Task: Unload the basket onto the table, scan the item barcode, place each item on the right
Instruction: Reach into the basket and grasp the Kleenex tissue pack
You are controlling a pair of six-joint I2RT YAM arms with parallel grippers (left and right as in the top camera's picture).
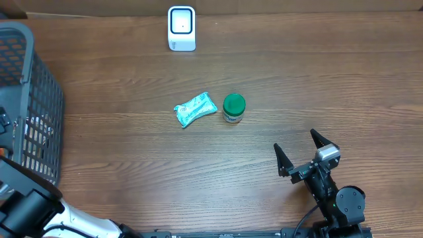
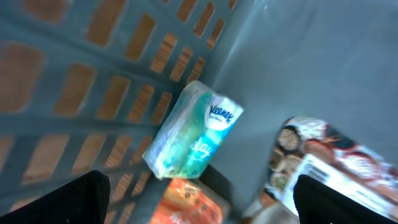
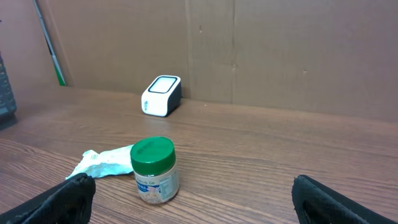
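- Overhead: the right claw (image 1: 294, 139) stands spread wide and empty over the bare wooden tabletop (image 1: 132, 172). Ahead of it and to its left is a small clear jar with a green screw lid (image 1: 234, 108). Just beside the jar lies a crumpled teal-and-white tissue packet (image 1: 195, 110). Farther ahead stands the white box-shaped barcode scanner (image 1: 182, 28). The left arm reaches into the grey plastic lattice basket (image 1: 39, 99); its claw cannot be made out here.
- Left wrist: the left claw (image 2: 211, 198) is spread wide inside the basket, holding nothing. Straight ahead lies a soft teal-and-white Kleenex pack (image 2: 189, 134), clear of both fingers, the word "Kleenex" readable on it. Its long axis slants from near-left to far-right. I judge this the item to lift next, and the left arm is far nearer it. An orange packet (image 2: 186, 206) lies beneath the claw, and a printed packet (image 2: 329, 163) to its right is too blurred to read.
- Right wrist: the right claw (image 3: 208, 204) gapes empty. The jar (image 3: 153, 169) is just ahead, its label too small to read, and the scanner (image 3: 161, 95) stands well beyond it.
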